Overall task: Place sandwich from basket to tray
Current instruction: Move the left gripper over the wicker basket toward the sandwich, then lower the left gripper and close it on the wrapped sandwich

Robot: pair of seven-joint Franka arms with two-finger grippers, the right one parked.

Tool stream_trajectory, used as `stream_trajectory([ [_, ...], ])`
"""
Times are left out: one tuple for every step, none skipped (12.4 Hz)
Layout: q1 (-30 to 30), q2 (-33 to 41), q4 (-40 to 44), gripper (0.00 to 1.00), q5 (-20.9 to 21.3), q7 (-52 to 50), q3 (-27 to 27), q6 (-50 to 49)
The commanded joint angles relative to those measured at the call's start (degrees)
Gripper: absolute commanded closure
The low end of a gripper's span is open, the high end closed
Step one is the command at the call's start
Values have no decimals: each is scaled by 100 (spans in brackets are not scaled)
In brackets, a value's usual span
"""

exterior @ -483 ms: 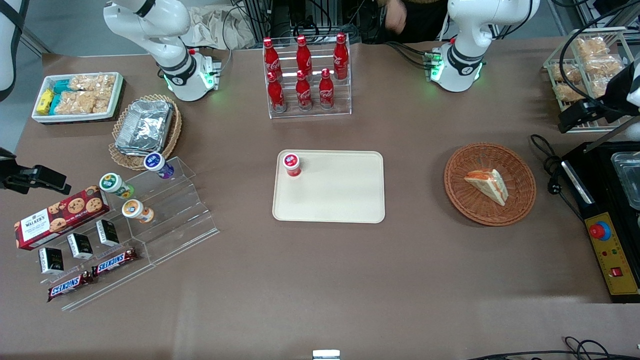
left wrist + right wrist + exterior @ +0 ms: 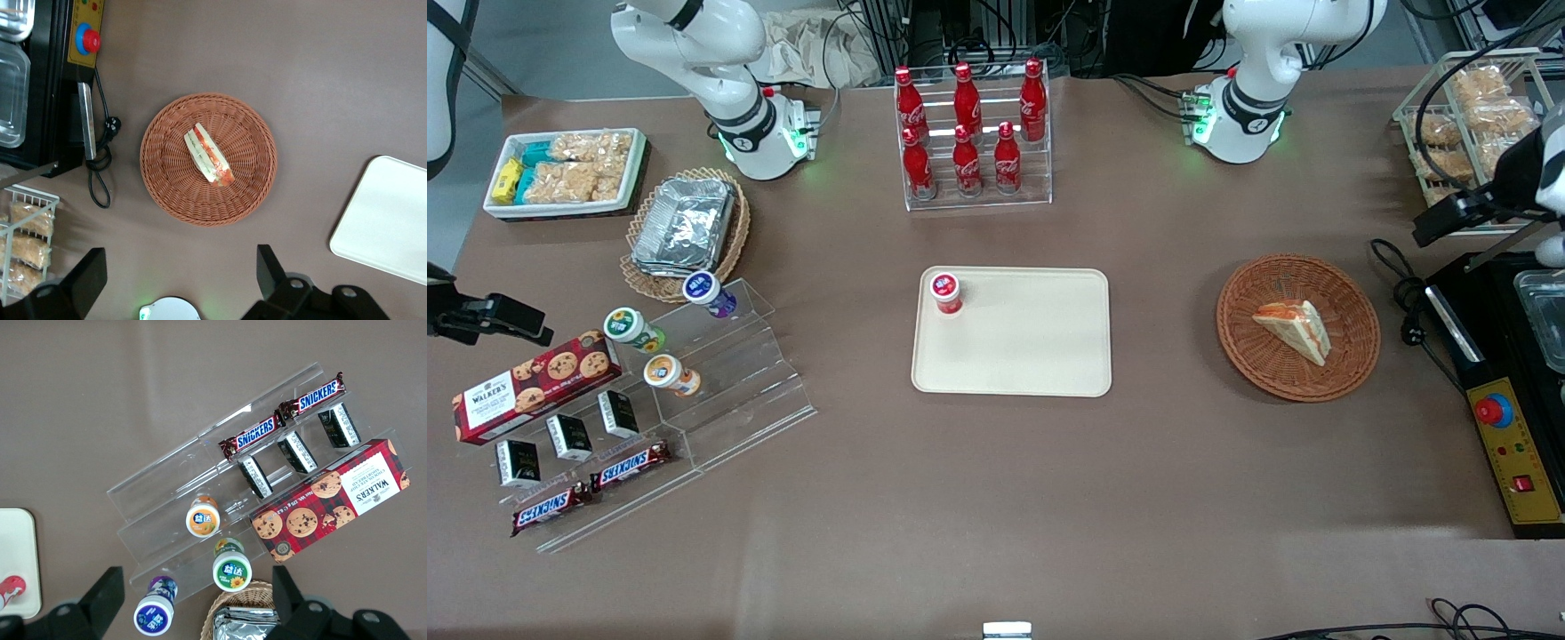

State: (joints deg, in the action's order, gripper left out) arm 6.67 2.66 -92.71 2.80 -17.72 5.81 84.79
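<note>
The table [image 2: 996, 516] I work over is matte brown, evenly lit, with a soft pale sheen. Grey floor [image 2: 543, 53] shows at its edge, and tangled dark cables [image 2: 996, 40].

Working arm [image 2: 1303, 27]: glossy white rounded shell.
Base joint [image 2: 1240, 120]: white, ringed by a black band, with a small dark logo mark and green lights glowing at its foot; black cables run off from it along the table.
Gripper [image 2: 1449, 218]: matte black body, hanging above the table at the working arm's end, near the wire rack. The wrist camera shows two flat black fingers [image 2: 90, 277] set wide apart, and round screw heads [image 2: 345, 292] on the black mount.
</note>
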Motion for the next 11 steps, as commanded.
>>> stream_trajectory([
  [0,41,-429,0,-156,-380,-36,220],
  [9,155,-823,0,-226,-930,-45,614],
  [35,260,-1315,0,-244,-1527,-71,1149],
  [36,366,-1807,0,-245,-1942,-167,1563],
  [36,419,-2256,0,-219,-2215,-177,1941],
  [27,455,-2617,0,-218,-2497,-177,2293],
  [18,455,-2925,0,-218,-2787,-177,2601],
  [-8,455,-3259,0,-210,-2850,-177,2987],
  [-17,429,-3514,0,-209,-2886,-168,3409],
  [-17,350,-3673,0,-209,-2895,-168,3717],
  [-17,245,-3806,0,-218,-2895,-160,3982],
])
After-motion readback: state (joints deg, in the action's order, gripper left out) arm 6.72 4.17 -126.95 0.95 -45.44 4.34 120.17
